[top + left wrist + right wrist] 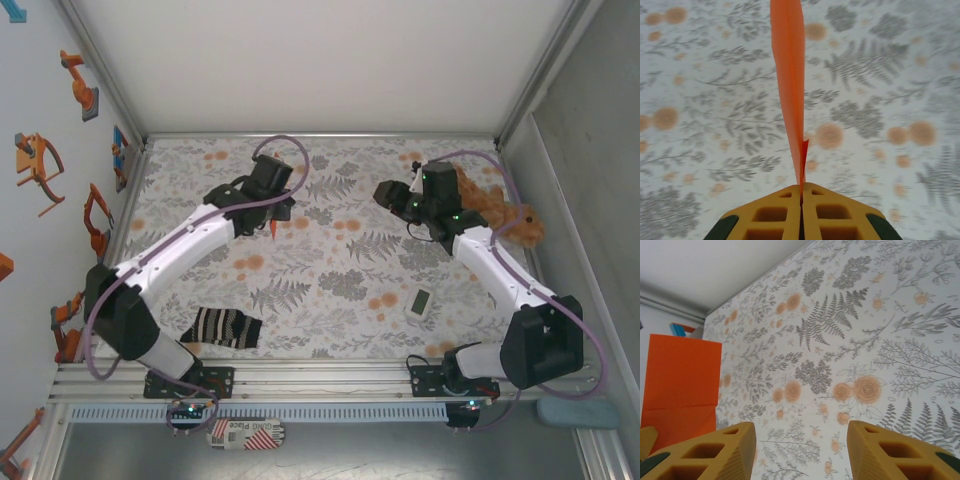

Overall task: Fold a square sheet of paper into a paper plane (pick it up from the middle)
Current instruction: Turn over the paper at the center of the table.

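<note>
1. Left wrist view: my left gripper (pixel 801 194) is clamped shut on one thin end of the folded square sheet of paper (pixel 789 75), held edge-on above the table (pixel 900 75), left of centre. With so little pinched, it could swivel or slip out.
2. My right gripper (pixel 800 442) gapes, empty, apart on the right. If I close off-line, I crumple the fold.
3. If both arms pull, it tears.

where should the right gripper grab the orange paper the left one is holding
Probably the free end of the orange paper, away from the left gripper shut on its near edge. Bring the open right gripper in edge-on, a finger on each flat face: it's thin and flat.
</note>
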`<action>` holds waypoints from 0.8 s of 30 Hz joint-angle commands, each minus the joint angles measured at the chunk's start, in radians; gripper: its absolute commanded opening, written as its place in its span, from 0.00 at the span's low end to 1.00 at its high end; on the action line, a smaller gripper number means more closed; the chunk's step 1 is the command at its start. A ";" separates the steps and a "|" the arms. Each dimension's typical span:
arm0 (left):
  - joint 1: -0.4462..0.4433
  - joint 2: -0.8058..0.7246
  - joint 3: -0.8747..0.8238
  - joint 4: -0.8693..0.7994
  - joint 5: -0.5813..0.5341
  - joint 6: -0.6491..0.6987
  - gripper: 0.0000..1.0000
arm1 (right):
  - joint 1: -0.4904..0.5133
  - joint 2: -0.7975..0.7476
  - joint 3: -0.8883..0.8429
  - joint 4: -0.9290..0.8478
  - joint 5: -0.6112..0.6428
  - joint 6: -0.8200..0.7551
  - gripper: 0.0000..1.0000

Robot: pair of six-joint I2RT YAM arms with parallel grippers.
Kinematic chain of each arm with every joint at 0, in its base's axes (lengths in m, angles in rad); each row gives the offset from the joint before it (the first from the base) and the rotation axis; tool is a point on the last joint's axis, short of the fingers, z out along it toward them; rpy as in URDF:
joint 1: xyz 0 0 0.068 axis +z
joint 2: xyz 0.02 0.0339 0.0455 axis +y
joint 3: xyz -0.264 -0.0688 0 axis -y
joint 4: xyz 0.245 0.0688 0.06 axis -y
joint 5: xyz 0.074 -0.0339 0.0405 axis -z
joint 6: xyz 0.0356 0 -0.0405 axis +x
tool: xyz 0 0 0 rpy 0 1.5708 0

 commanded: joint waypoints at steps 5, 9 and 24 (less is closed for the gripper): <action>-0.081 0.253 0.139 -0.225 -0.306 0.030 0.05 | -0.004 -0.036 -0.001 -0.085 0.142 -0.015 0.48; -0.110 0.394 0.210 -0.222 -0.238 0.024 0.03 | -0.006 -0.045 -0.021 -0.100 0.189 0.002 0.47; -0.081 0.448 0.155 0.045 0.399 -0.166 0.39 | -0.007 -0.060 -0.050 -0.114 0.264 0.037 0.46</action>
